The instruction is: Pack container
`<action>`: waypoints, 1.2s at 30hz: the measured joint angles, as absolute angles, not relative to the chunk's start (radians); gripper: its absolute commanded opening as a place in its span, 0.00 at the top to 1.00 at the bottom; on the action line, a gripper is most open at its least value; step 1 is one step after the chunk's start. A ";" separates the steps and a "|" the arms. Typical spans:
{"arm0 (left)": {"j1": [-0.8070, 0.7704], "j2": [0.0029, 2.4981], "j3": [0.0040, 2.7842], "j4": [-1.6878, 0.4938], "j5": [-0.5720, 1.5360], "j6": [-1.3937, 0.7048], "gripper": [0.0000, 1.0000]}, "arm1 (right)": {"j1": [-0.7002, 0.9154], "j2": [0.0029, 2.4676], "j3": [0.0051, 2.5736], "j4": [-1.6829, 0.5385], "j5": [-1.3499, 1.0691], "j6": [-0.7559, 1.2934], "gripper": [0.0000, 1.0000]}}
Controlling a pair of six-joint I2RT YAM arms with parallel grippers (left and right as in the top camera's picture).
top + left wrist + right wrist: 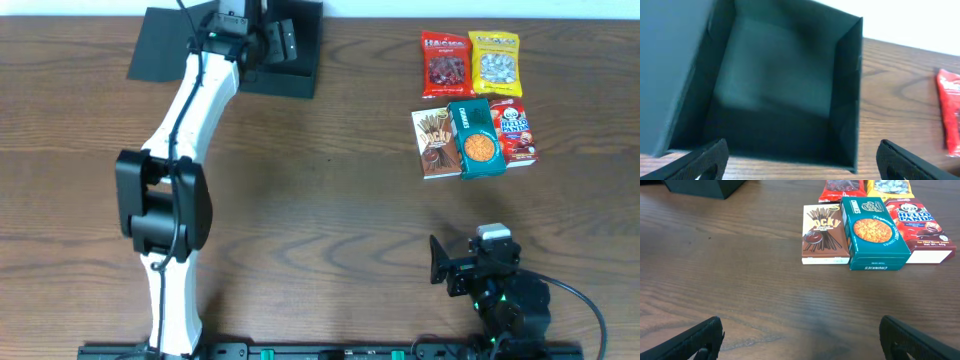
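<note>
**A:** Where's the dark teal-black matte cardboard box (845, 100)?

**B:** At the far left of the brown wooden table (330, 200), flap lid open, nothing inside. The left gripper (802, 160) hangs just over its mouth, jaws spread wide, holding nothing.

**A:** And the right gripper (800, 335)?

**B:** Spread wide too, and empty. It sits low at the near edge, facing the snack packs — the brown Pocky box (821, 232) is nearest.

**A:** So no pack is in yet.

**B:** I'd say packing is at its first step. The next move calls for reaching forward and closing on one pack.

Container (298, 72) back left; snack packs (475, 105) back right.
</note>
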State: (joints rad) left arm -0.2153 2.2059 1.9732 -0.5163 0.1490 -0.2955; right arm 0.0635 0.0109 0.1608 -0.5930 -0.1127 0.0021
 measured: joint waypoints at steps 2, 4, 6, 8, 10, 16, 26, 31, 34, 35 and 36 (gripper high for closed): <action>-0.215 2.239 1.976 -0.517 0.149 -0.295 0.05 | 0.064 0.011 0.161 -0.593 -0.113 0.002 0.01; -0.215 2.264 1.976 -0.516 0.149 -0.294 0.04 | 0.064 0.011 0.161 -0.593 -0.113 0.002 0.01; -0.215 2.282 1.976 -0.513 0.149 -0.293 0.04 | 0.064 0.011 0.161 -0.593 -0.113 0.002 0.01; -0.215 2.294 1.976 -0.500 0.149 -0.292 0.05 | 0.064 0.011 0.161 -0.593 -0.113 0.002 0.01; -0.215 2.300 1.976 -0.485 0.149 -0.292 0.05 | 0.064 0.011 0.161 -0.593 -0.113 0.002 0.01; -0.215 2.300 1.977 -0.455 0.149 -0.290 0.05 | 0.064 0.011 0.161 -0.593 -0.113 0.002 0.01; -0.215 2.300 1.977 -0.449 0.319 -0.280 0.04 | 0.064 0.011 0.161 -0.593 -0.113 0.002 0.01; -0.215 2.300 1.977 -0.441 0.430 -0.281 0.04 | 0.064 0.011 0.161 -0.593 -0.113 0.002 0.01; -0.215 2.300 1.977 -0.452 0.458 -0.301 0.04 | 0.064 0.011 0.161 -0.593 -0.113 0.002 0.01; -0.215 2.300 1.977 -0.457 0.461 -0.318 0.05 | 0.064 0.011 0.161 -0.593 -0.113 0.002 0.01; -0.215 2.300 1.977 -0.465 0.461 -0.341 0.05 | 0.064 0.011 0.161 -0.593 -0.113 0.002 0.01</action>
